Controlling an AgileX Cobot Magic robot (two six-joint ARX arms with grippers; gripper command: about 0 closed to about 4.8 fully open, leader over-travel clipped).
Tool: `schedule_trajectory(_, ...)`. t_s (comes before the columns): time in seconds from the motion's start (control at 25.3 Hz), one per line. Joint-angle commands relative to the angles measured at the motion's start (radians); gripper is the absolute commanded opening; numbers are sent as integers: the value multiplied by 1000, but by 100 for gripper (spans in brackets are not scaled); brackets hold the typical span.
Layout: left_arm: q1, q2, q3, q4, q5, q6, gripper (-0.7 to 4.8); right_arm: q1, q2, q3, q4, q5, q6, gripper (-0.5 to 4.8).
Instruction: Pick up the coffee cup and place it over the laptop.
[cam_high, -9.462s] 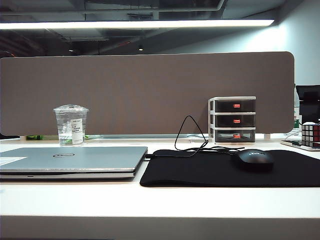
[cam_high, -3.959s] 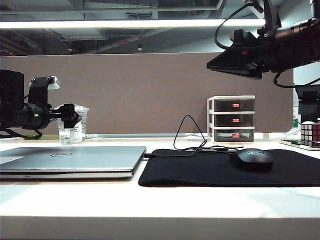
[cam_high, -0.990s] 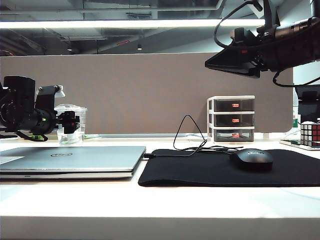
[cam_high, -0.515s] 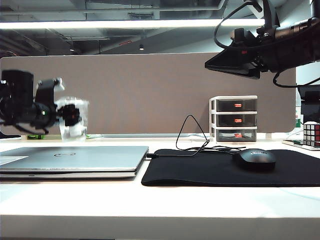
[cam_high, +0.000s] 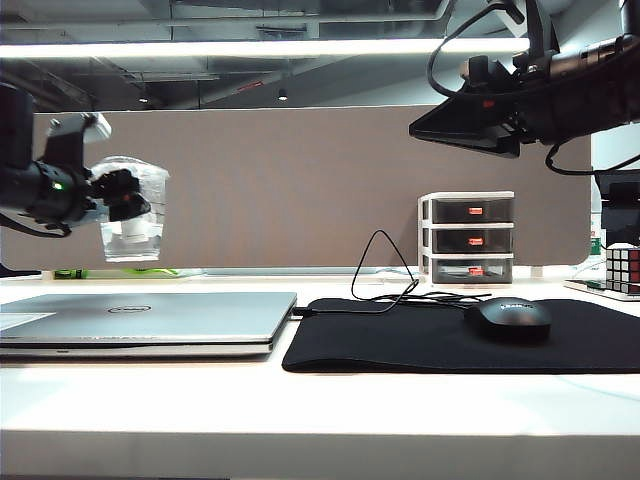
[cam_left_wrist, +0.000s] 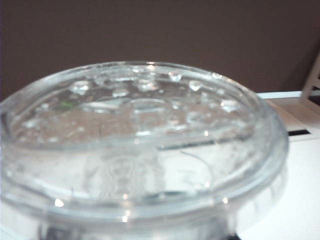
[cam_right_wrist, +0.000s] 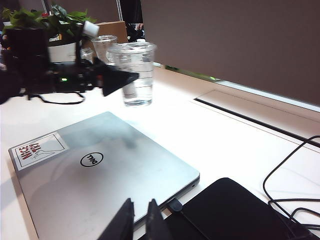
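The coffee cup (cam_high: 135, 215), clear plastic with a lid and a little water in it, hangs in the air above the desk, behind the far edge of the laptop (cam_high: 150, 320). My left gripper (cam_high: 120, 195) is partly closed on its side, fingers level. In the left wrist view the cup's lid (cam_left_wrist: 140, 140) fills the picture and hides the fingers. The right wrist view shows the cup (cam_right_wrist: 135, 75) held by the left gripper (cam_right_wrist: 117, 80) beyond the silver Dell laptop (cam_right_wrist: 100, 170). My right gripper (cam_right_wrist: 140, 207), fingers together and holding nothing, hovers high at the right (cam_high: 430, 128).
A black mouse pad (cam_high: 400, 345) with a mouse (cam_high: 510, 318) lies right of the laptop, with a looping cable (cam_high: 380, 270) behind it. A small drawer unit (cam_high: 465, 238) and a Rubik's cube (cam_high: 622, 265) stand at the back right. A second clear cup (cam_right_wrist: 102, 45) stands farther back.
The left gripper has lifted the cup off the desk, up and slightly to the left. The right arm has come into view at the top right.
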Motion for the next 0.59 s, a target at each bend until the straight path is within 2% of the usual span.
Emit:
schedule_trajectory(0.04, 0, -72, -74, 85, 15, 3, 299, 1, -3, 4, 16, -6, -4, 53)
schedule_trajectory(0.16, 0, -151, -169, 113, 35, -9, 299, 1, -3, 5, 17, -8, -4, 54)
schedule_trajectory(0.28, 0, -212, -274, 120, 111, -27, 299, 1, -3, 5, 17, -18, -4, 53)
schedule_trajectory(0.36, -3, -227, -315, 140, 112, -27, 299, 1, -3, 5, 17, -24, -4, 53)
schedule_trajectory(0.48, -14, -248, -441, 282, 111, -72, 299, 2, -3, 4, 17, -27, -3, 53)
schedule_trajectory(0.59, -30, -248, -508, 401, 111, -79, 299, 2, -3, 4, 17, -28, -3, 54)
